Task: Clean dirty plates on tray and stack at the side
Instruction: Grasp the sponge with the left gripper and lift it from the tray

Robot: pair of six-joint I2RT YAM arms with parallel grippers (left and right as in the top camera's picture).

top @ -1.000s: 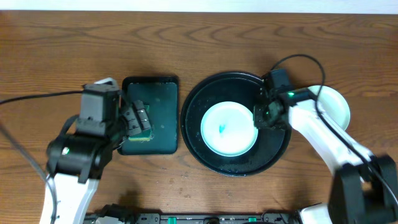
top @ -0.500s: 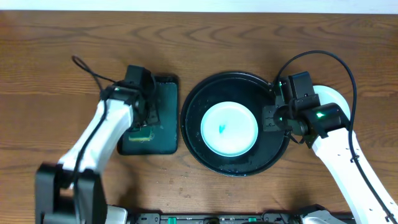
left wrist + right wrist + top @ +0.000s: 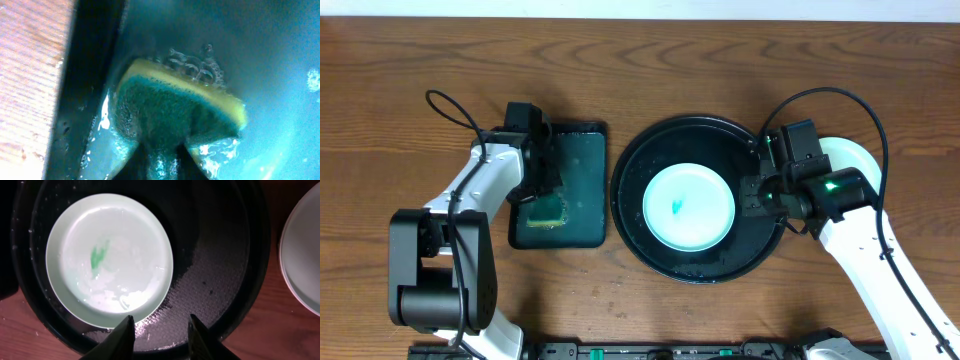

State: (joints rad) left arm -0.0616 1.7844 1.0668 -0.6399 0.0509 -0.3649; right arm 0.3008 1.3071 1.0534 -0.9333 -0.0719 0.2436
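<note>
Swinging in over the green tray [image 3: 575, 150], the left gripper [image 3: 162, 150] is now pinching the soapy sponge [image 3: 170, 110] — while the right gripper [image 3: 160, 327], spread and empty, is hovering still by the smeared plate [image 3: 110, 260] lying in the black tray [image 3: 215, 280] — scrubbing comes next.

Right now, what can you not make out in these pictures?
- White plates beside the round black tray: count unclear; right arm covers them overhead, frame edge cuts them in right wrist view.
- Left gripper's hold on the yellow-green sponge: dark, cropped, left wrist view.
</note>
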